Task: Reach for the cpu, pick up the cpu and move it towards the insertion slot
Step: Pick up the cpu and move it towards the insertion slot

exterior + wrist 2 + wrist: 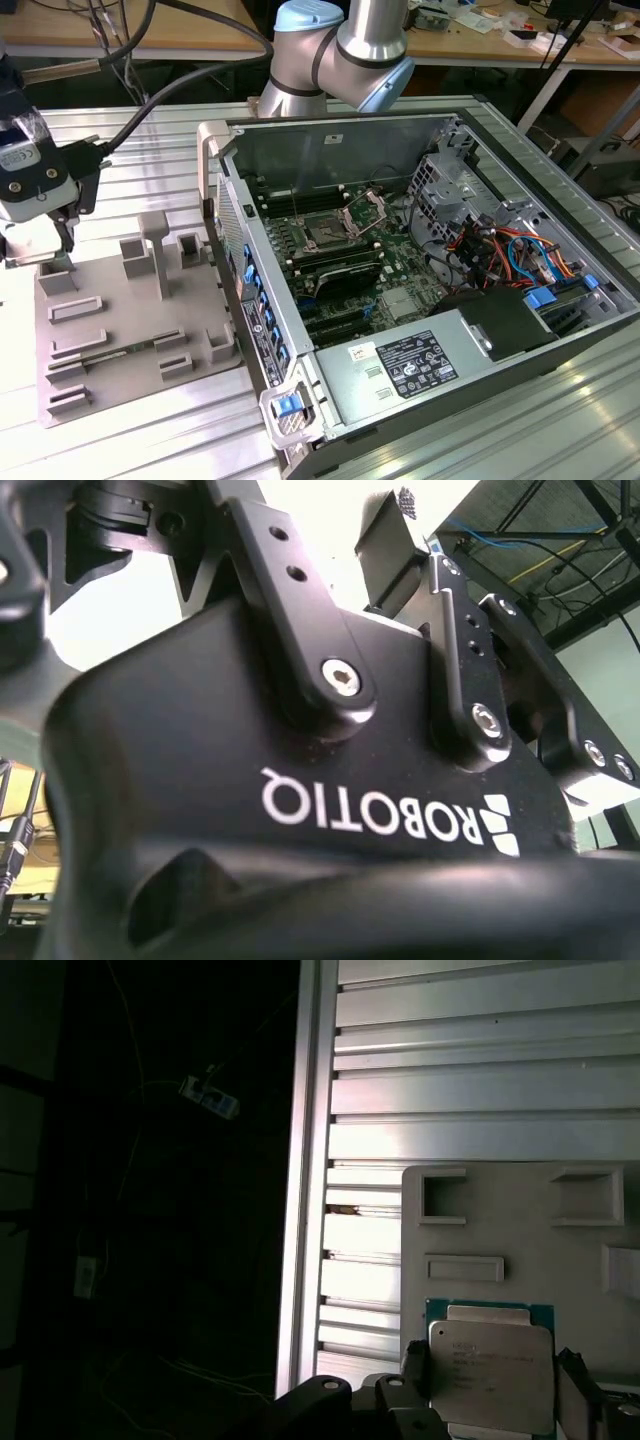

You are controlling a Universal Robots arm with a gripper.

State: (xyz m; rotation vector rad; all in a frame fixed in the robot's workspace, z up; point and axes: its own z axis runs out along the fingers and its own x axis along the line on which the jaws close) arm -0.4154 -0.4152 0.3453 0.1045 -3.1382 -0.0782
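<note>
Far left: gripper (45, 245) low over grey tray (120, 330) on slatted metal table (150, 135). We see cpu (490, 1375) gripped between its fingers. Centre: open computer case (330, 150), socket (325, 235) inside. Behind, cluttered workbenches (200, 30).

On the slatted table (150, 130), an opened computer case (330, 150) is set toward the exterior view's right and a fixture plate (120, 300) just beside it toward the exterior view's left, with the arm's base (300, 60) standing behind the case. Inside the case, the insertion slot (325, 232) is located on the motherboard (400, 245), with the power supply (410, 365) in front of it. The gripper (45, 250) is positioned over the plate's rear corner at the exterior view's left; in the first wrist view the cpu (490, 1370) is seen held between the fingers, 1 tray frame (465, 1267) just beyond it.
</note>
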